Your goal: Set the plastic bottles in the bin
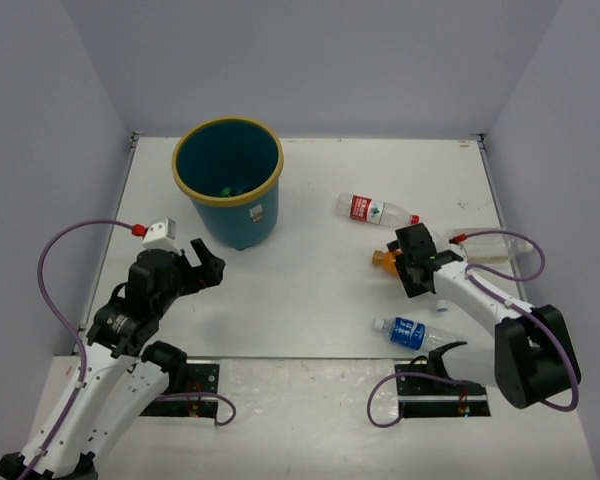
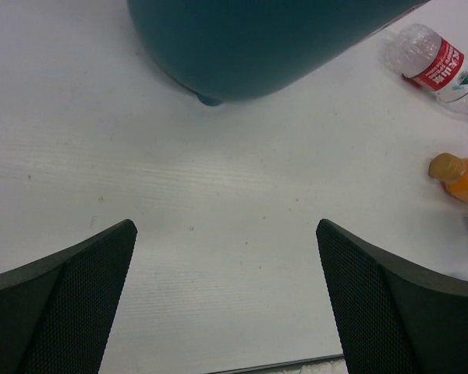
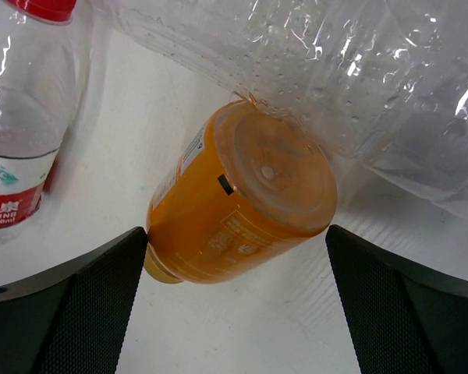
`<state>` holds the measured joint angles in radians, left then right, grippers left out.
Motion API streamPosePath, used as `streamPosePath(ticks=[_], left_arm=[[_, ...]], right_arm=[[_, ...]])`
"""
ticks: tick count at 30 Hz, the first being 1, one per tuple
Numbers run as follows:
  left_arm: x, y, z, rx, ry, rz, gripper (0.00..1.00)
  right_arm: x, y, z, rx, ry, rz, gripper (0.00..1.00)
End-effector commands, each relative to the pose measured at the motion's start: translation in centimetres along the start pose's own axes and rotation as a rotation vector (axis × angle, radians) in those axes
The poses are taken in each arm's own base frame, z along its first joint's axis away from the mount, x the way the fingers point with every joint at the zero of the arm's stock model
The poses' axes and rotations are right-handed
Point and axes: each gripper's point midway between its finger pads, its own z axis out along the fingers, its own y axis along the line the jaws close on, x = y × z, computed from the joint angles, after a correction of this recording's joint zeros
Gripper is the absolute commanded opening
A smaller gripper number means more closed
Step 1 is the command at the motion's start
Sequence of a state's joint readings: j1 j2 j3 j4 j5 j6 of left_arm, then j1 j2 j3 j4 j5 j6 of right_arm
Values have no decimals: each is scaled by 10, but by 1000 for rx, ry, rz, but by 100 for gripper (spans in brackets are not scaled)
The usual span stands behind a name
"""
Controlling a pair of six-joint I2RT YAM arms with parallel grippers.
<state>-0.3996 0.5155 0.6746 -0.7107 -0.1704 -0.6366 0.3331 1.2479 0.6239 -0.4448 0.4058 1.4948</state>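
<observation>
The teal bin (image 1: 229, 182) with a yellow rim stands at the back left; something green lies inside it. Its wall fills the top of the left wrist view (image 2: 257, 39). An orange bottle (image 1: 384, 260) lies on the table, and my right gripper (image 1: 412, 262) is open just over it; in the right wrist view the bottle (image 3: 242, 199) lies between the spread jaws. A red-label bottle (image 1: 372, 210), a blue-label bottle (image 1: 410, 332) and a plain clear bottle (image 1: 495, 246) lie around it. My left gripper (image 1: 206, 262) is open and empty beside the bin.
Grey walls close the table on three sides. Purple cables loop from both arms. The red-label bottle (image 2: 441, 66) and the orange bottle (image 2: 460, 178) show at the right edge of the left wrist view. The clear bottle (image 3: 359, 70) touches the orange one.
</observation>
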Motion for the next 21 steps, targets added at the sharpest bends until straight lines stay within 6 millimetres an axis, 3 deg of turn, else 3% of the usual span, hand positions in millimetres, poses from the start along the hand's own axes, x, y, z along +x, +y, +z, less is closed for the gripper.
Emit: streamPosePath(ticks=[1,4,13,21], left_arm=[[-7,-9,0,50,-27,26,100],[-6,-9,1,48,-19,29,100],[-10,-7,-3,46,-49,19,100],[-9,-5,-2,34,-40,16,100]], right_arm=[[-13,9,5,19,-62,149,99],[-11,5,9,39,-65,144,92],[-5,3,18,60,-51,80,42],[1,25,3,-92,0,2,18]])
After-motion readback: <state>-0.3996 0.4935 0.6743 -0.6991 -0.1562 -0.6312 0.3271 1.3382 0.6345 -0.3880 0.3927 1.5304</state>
